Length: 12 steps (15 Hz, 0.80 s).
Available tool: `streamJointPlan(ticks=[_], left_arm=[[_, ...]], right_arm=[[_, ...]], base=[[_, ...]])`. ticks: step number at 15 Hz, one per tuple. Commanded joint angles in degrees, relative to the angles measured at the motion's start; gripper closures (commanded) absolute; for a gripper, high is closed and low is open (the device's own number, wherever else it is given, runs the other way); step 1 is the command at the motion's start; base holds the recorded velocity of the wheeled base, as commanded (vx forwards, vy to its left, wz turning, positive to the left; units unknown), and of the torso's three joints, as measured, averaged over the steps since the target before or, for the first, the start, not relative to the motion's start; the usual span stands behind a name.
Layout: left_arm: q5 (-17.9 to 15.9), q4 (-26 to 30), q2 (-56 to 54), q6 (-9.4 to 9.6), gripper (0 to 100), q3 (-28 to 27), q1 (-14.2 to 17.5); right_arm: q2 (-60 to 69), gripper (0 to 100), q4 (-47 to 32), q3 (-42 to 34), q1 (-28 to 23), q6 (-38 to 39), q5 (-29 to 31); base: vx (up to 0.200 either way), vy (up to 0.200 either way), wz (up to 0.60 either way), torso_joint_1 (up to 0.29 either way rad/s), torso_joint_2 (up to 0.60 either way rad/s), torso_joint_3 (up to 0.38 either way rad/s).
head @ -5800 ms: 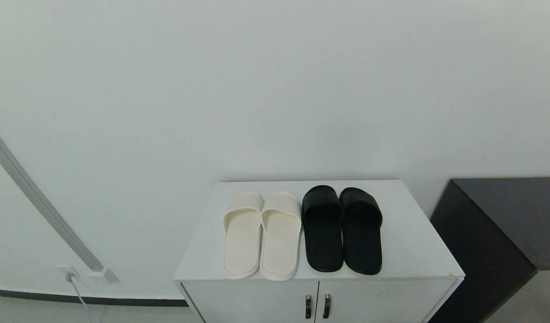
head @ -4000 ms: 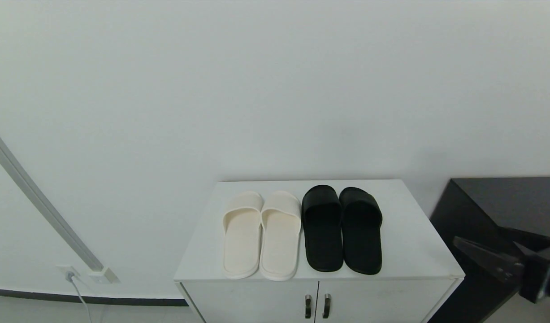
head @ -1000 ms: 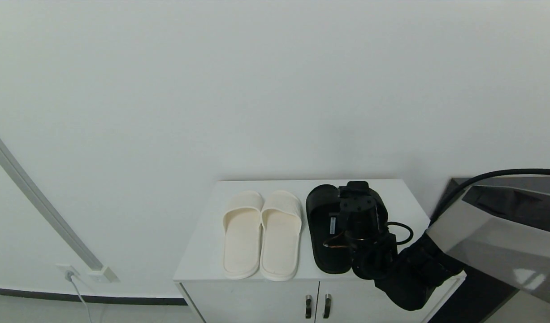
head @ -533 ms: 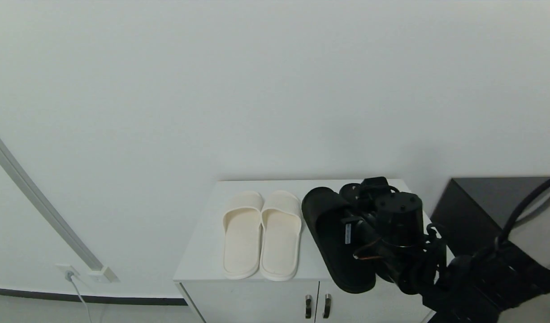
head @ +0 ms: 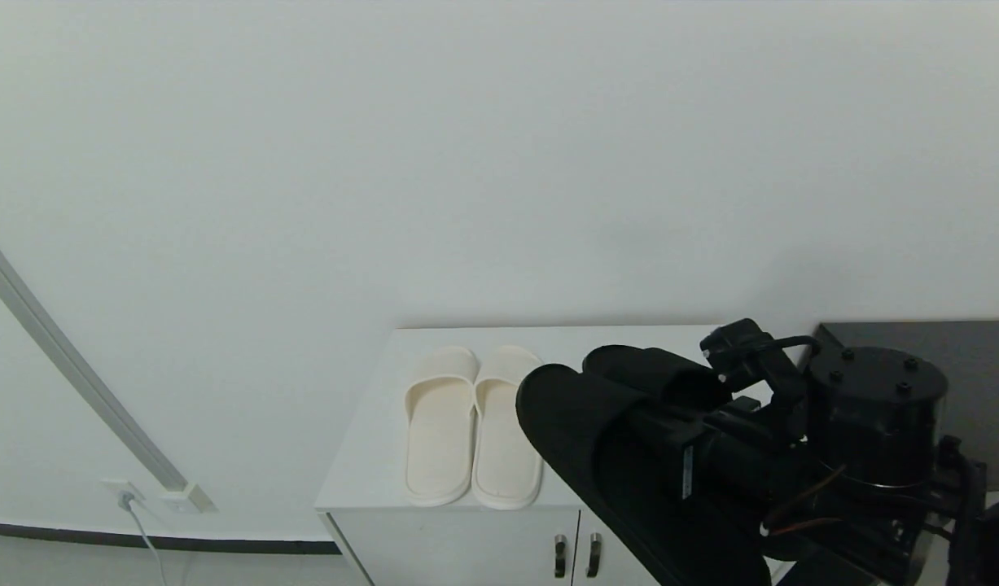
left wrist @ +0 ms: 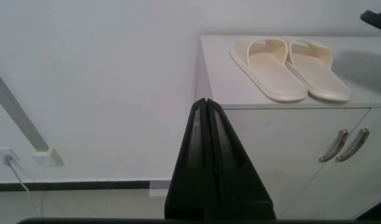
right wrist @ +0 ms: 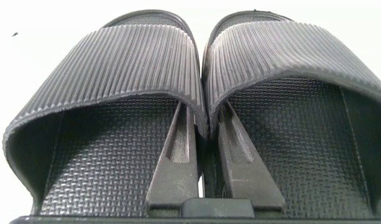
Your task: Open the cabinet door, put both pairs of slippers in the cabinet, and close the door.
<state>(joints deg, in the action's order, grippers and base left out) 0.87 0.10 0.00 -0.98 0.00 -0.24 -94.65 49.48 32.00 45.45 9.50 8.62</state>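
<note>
One white cabinet [head: 361, 464], two doors shut, two handles [head: 560, 556] side by side at the front. Two pairs of slippers: white pair [head: 473, 423] flat on the cabinet top, toes toward 12 o'clock; black pair [head: 597, 439] lifted off the top and tilted, at 3 o'clock of the white pair. Right gripper [right wrist: 204, 124] pinching the black pair's touching inner strap walls, one finger inside each slipper. Left gripper [left wrist: 206, 102] apart from the cabinet, fingers pressed together, holding nothing.

Plain white wall [head: 466, 163], evenly lit. 1 grey cable trunking [head: 67, 358] runs diagonally down to a junction box [head: 188, 498]. 1 wall socket [head: 123, 493] beside the box carries a white cable [head: 147, 541]. Dark skirting [head: 222, 544] lines the wall base. 1 dark unit [head: 988, 374] stands at right.
</note>
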Motion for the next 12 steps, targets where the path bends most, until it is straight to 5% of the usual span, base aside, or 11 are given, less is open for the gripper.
streamJointPlan(ticks=[1, 7, 12], left_arm=[[0.0, 0.0, 0.1, -0.08, 100, 0.0, 0.1], [0.0, 0.0, 0.1, -0.08, 100, 0.0, 0.1], [0.0, 0.0, 0.1, -0.08, 100, 0.0, 0.0]], right_arm=[[5.5, 100, -2.9, -0.4, 0.8, 0.1, -1.8], [6.1, 100, -4.8, -0.4, 1.2, 0.3, -3.8], [6.3, 100, -4.8, -1.1, 1.4, 0.3, -4.6]], base=[[0.000, 0.000, 0.00, 0.000, 0.00, 0.000], [0.000, 0.000, 0.00, 0.000, 0.00, 0.000], [-0.200, 0.000, 0.00, 0.001, 0.00, 0.001]])
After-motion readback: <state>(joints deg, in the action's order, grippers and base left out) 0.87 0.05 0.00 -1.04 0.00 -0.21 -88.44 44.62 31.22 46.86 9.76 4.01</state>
